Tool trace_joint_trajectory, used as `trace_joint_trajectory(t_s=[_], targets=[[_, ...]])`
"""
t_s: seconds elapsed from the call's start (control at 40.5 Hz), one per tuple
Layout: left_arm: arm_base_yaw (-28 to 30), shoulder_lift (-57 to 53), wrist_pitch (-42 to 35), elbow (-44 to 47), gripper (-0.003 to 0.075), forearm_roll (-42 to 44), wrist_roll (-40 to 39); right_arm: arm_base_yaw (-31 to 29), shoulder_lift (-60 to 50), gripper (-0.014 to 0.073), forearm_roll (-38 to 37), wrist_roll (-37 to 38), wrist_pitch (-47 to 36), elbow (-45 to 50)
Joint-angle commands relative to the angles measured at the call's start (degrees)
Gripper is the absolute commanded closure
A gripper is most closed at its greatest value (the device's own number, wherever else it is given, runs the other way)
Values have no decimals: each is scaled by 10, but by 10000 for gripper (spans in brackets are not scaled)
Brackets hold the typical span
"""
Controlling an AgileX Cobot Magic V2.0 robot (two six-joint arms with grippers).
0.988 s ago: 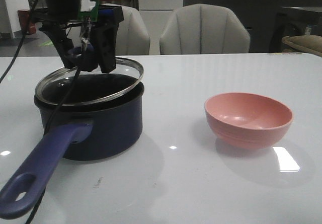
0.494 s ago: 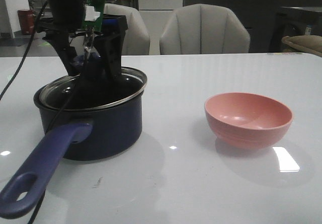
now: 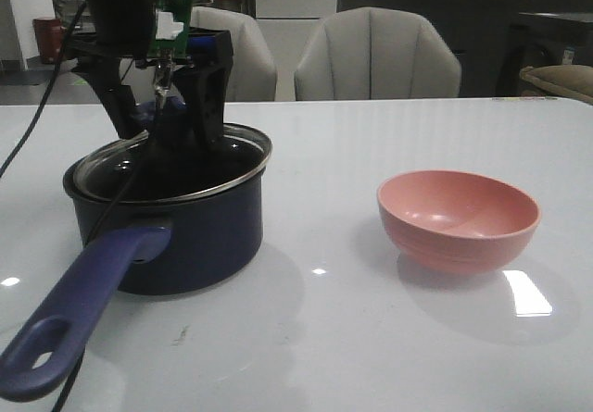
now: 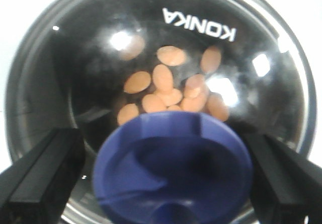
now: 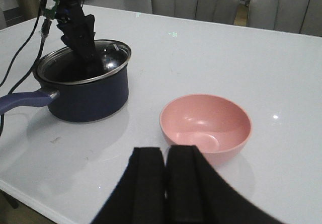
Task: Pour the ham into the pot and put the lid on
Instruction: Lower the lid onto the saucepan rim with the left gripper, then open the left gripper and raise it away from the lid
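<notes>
From the front, the jaws of the left gripper (image 3: 167,120) stood spread on either side of the knob, over the lid (image 3: 236,157). The lid sat on the pot (image 3: 199,227), though a slight tilt could not be ruled out. The long handle (image 3: 79,315) pointed toward the camera. The pink bowl (image 3: 459,219) stood well apart on the tabletop (image 3: 371,338), and it looked empty. The knob itself was mostly hidden behind the fingers.

In the left wrist view, the two black fingers (image 4: 40,168) flanked the blue knob (image 4: 173,168) with a gap on each side, so the jaws were apart and not pinching it. The ham (image 4: 171,85) lay in the pot, seen through the glass as orange-pink pieces. Glare blurred part of the glass.

In the right wrist view, the right gripper (image 5: 166,181) hung near the bowl with its jaws mostly closed. The ham could not be made out from there.

Pouring appeared finished and the covering was at its release. The next move probably called for a straight lift of the left arm, clear of the knob, without nudging the lid.
</notes>
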Motion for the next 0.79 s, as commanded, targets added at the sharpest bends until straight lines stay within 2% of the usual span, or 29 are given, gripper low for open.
trace_joint_trajectory(t_s=[0.0,0.42,0.766], targets=[[-4,-37,20,-16,67,8,-3,0,6,456,7,-6,-41,-16],[-7,-50,20,-16,67,29,-3,0,6,456,7,-6,-41,-16],[-7,-132,20,-16,82,15,-3,0,6,456,7,-6,-41,-16]])
